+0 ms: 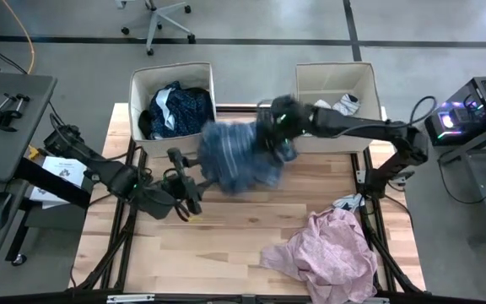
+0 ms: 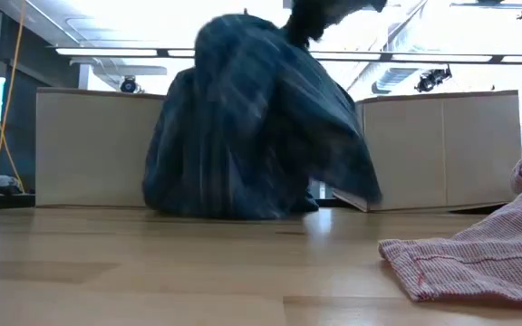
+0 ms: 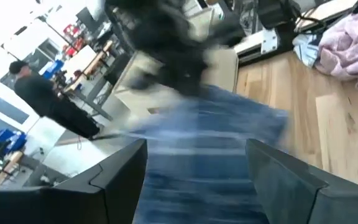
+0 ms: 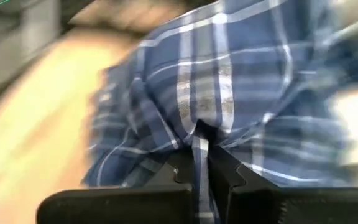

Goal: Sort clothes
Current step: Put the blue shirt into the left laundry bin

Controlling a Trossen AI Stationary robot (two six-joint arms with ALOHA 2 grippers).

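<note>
Wooden counter [image 1: 226, 245] under me, two beige boxes at its far edge. My right gripper [image 4: 201, 163] has its jaws pinched shut on the blue-white plaid shirt [image 1: 239, 156], which hangs between the boxes with its lower folds on the counter. My left gripper [image 3: 194, 165] sits just beside the shirt, jaws wide, holding nothing. Pale pink garment [image 1: 332, 253] lies near the counter's front right corner.

plaid shirt [image 1: 239, 156]: motion-blurred | pink garment [image 2: 478, 254]: cut off at low view's edge
</note>
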